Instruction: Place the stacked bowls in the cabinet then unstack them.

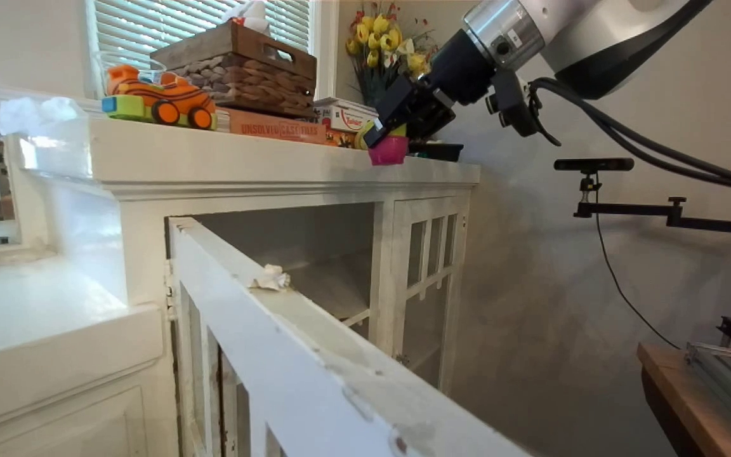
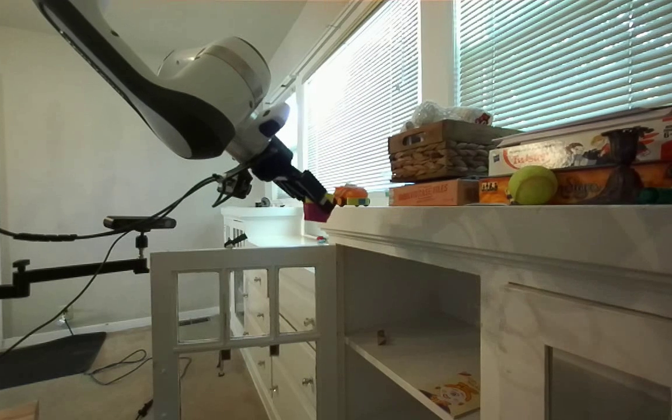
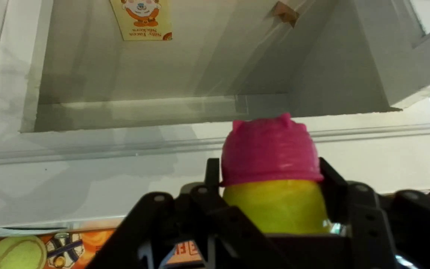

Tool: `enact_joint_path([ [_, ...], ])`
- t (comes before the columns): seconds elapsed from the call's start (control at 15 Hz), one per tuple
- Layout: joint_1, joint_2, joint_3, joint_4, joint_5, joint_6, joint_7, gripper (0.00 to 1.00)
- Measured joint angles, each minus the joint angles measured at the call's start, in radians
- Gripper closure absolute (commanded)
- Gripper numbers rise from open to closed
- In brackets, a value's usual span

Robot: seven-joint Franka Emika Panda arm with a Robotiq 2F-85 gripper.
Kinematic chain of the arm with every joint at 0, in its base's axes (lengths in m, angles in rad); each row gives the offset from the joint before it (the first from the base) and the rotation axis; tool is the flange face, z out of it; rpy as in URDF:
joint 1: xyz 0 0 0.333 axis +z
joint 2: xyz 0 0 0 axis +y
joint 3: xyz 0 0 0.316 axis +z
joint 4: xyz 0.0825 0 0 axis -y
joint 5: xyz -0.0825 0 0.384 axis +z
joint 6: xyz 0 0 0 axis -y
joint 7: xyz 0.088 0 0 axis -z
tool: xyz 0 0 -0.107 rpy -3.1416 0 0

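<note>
Well, at the upper left of the wrist view a sticker booklet [image 3: 142, 22] lies on the inner shelf [image 3: 207, 59] of the cabinet [image 3: 88, 183], presumably where the load is bound. At the lower left a tennis ball [image 3: 15, 252] rests on top of the cabinet by an orange box [image 3: 98, 237]. Right of centre, low in the frame, the gripper [image 3: 271, 170] clamps the stacked bowls [image 3: 271, 162] from both sides: a pink bowl [image 3: 269, 147] lower, a yellow-green bowl [image 3: 278, 205] just above it, meeting at the pink rim; how deeply they nest is hidden. In both exterior views the stack hangs near the height of the cabinet's top, outside it. At the upper right a small brown piece [image 3: 286, 14] sits on the same shelf, and at the right edge the door [image 3: 398, 59] stands swung out. So I'd judge the task under half done: the stack is gripped and the way in is there; left are lowering it, setting it on the shelf, letting go, and lifting one bowl off the other.
</note>
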Motion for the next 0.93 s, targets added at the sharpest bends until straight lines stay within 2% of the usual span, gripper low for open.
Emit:
enact_joint_path([
  [0.33,-0.001,0.005,-0.007,-0.021,-0.002,-0.006,0.0,0.38],
  [0.4,-0.001,0.005,-0.007,-0.021,-0.002,-0.006,0.0,0.63],
  [0.67,-0.001,0.005,-0.005,-0.02,-0.001,-0.008,-0.003,0.63],
  [0.93,-0.001,0.017,0.005,-0.021,-0.013,-0.06,-0.004,0.63],
])
